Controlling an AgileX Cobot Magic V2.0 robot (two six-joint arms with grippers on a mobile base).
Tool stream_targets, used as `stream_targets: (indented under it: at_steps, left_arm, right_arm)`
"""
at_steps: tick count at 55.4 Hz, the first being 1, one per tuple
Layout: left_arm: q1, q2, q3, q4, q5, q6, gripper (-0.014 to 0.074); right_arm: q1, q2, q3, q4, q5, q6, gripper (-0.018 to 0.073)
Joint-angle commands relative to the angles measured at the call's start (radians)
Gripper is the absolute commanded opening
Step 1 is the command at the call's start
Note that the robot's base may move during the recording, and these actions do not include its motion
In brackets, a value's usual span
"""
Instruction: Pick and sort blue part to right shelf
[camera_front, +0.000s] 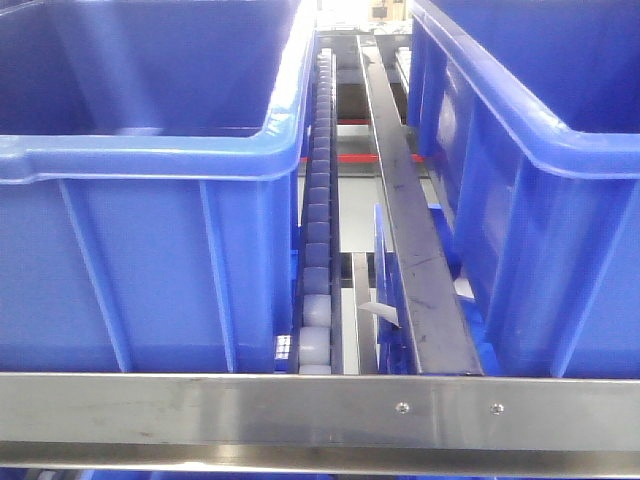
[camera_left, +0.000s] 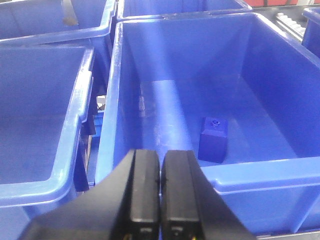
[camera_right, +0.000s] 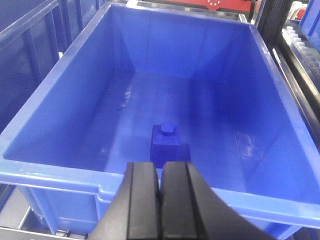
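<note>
1. Steel rack framing fills your front view: the right shelf's brushed front rail (camera_front: 320, 405) runs across the bottom, with a roller track (camera_front: 318, 215) and a dark metal divider rail (camera_front: 410, 225) between two large blue bins (camera_front: 140, 270).
2. Your left gripper (camera_left: 159, 192) has its black fingers pressed together, holding nothing.
3. Just ahead of it and slightly to its right, a blue part (camera_left: 213, 139) with a small knob on top sits on the floor of a bin (camera_left: 260, 175), close to the near wall.
4. Your right gripper (camera_right: 161, 200) is likewise closed and empty.
5. Directly ahead of it, the same blue part (camera_right: 165, 143) stands on the same bin's (camera_right: 50, 172) floor.
</note>
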Motion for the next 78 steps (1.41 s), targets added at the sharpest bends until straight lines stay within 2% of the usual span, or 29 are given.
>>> stream_targets:
  at_steps: [1, 10, 13, 18, 20, 25, 32, 37, 40, 52, 58, 60, 78]
  left_arm:
    - [0.002, 0.013, -0.023, 0.017, -0.076, -0.006, 0.0122]
    - [0.002, 0.013, -0.023, 0.017, -0.076, -0.006, 0.0123]
    - [0.003, 0.011, -0.023, 0.041, -0.06, -0.006, 0.0122]
    - [0.003, 0.011, -0.023, 0.019, -0.086, -0.003, 0.0122]
    - [0.007, 0.011, -0.021, -0.011, -0.097, 0.006, 0.0122]
    - [0.041, 0.011, -0.007, -0.1, -0.12, 0.086, 0.0122]
    - [0.181, 0.007, 0.077, -0.295, -0.233, 0.209, 0.0122]
    - [0.263, -0.013, 0.169, -0.373, -0.364, 0.259, 0.0122]
    - [0.281, -0.039, 0.237, -0.378, -0.435, 0.261, 0.0122]
    - [0.282, -0.055, 0.447, -0.378, -0.667, 0.261, 0.0123]
    - [0.282, -0.055, 0.541, -0.378, -0.826, 0.261, 0.0123]
    - [0.282, -0.055, 0.533, -0.378, -0.787, 0.259, 0.0123]
    - [0.282, -0.055, 0.536, -0.38, -0.801, 0.259, 0.0122]
  right_arm:
    - [-0.005, 0.014, -0.02, 0.005, -0.083, -0.005, 0.0043]
    - [-0.005, 0.014, -0.02, 0.005, -0.083, -0.005, 0.0043]
    - [-0.005, 0.014, -0.02, 0.005, -0.083, -0.005, 0.0043]
    - [-0.005, 0.014, -0.02, 0.005, -0.083, -0.005, 0.0043]
    - [-0.005, 0.014, -0.02, 0.005, -0.083, -0.005, 0.0043]
    - [-0.005, 0.014, -0.02, 0.005, -0.083, -0.005, 0.0043]
    - [-0.005, 0.014, -0.02, 0.005, -0.083, -0.005, 0.0043]
    - [-0.005, 0.014, -0.02, 0.005, -0.083, -0.005, 0.0043]
    - [-0.005, 0.014, -0.02, 0.005, -0.083, -0.005, 0.0043]
    - [-0.005, 0.014, -0.02, 0.005, -0.083, -0.005, 0.0043]
    - [-0.005, 0.014, -0.02, 0.005, -0.083, -0.005, 0.0043]
    - [-0.005, 0.014, -0.02, 0.005, -0.083, -0.005, 0.0043]
    - [-0.005, 0.014, -0.02, 0.005, -0.083, -0.005, 0.0043]
